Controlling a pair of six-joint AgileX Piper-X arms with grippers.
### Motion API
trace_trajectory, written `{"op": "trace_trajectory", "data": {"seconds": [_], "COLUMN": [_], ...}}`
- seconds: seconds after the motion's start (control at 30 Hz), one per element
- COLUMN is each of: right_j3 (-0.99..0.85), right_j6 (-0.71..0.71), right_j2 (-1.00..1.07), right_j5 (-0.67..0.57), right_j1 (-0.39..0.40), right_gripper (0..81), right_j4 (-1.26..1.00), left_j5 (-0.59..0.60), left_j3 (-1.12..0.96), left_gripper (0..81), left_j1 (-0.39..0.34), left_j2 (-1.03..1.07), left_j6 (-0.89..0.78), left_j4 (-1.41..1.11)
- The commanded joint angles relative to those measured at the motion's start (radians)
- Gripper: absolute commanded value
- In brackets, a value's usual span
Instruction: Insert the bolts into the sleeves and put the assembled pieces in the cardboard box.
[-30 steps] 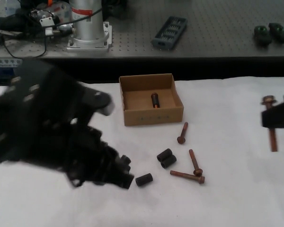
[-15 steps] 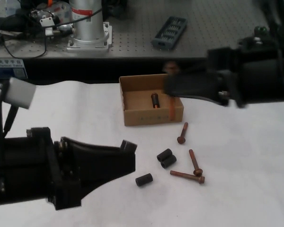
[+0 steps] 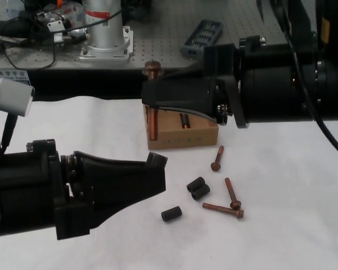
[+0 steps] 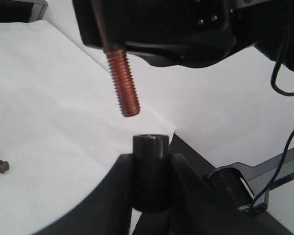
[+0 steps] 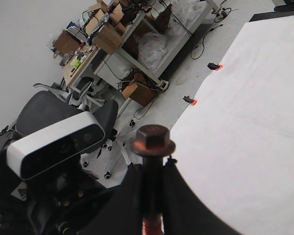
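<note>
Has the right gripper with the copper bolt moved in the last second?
Yes. The right gripper carried the copper-coloured hex-head bolt leftward across the brown cardboard box, to its left wall.

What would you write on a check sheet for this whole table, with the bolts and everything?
Surface: white cloth over the bench.
Job's things: the cardboard box holds one assembled piece; three loose bolts and three loose sleeves lie on the cloth in front of it.
Clutter: a silver post and a dark ribbed block on the metal bench behind.
Grippers: the left gripper is shut on a sleeve; the right gripper is shut on a bolt, whose tip hangs above the sleeve, not touching.
Cables: black cables near the post, and one more along the right arm.
Surroundings: desks with boxes and a chair in the room.
</note>
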Motion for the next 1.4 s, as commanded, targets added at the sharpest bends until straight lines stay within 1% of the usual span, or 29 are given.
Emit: {"op": "trace_trajectory", "data": {"seconds": [0.0,0.13,0.3,0.47,0.67,1.17,1.37], "right_j3": [-0.004,-0.004,-0.004,-0.004,-0.004,-0.004,-0.004], "right_j6": [0.008,0.008,0.008,0.008,0.008,0.018,0.016], "right_j2": [0.001,0.001,0.001,0.001,0.001,-0.004,-0.037], "right_j5": [0.002,0.002,0.002,0.002,-0.003,-0.027,0.045], "right_j1": [0.002,0.002,0.002,0.002,0.002,0.002,0.002], "right_gripper": [2.8,2.8,2.8,2.8,2.8,2.8,2.8], "right_j4": [-0.019,-0.019,-0.019,-0.019,-0.019,-0.019,-0.017], "left_j5": [0.016,0.004,-0.046,-0.046,-0.102,-0.136,-0.174], "left_j3": [-0.002,-0.002,-0.002,-0.002,-0.002,-0.002,-0.002], "left_gripper": [0.6,0.6,0.6,0.6,0.6,0.6,0.6], "left_j1": [0.003,0.003,0.003,0.003,0.003,0.003,0.003], "left_j2": [-0.008,-0.008,-0.008,-0.008,-0.008,-0.008,-0.008], "left_j6": [-0.038,-0.038,-0.038,-0.038,-0.038,-0.043,-0.045], "left_j4": [-0.065,-0.071,-0.071,-0.071,-0.069,-0.097,-0.147]}}
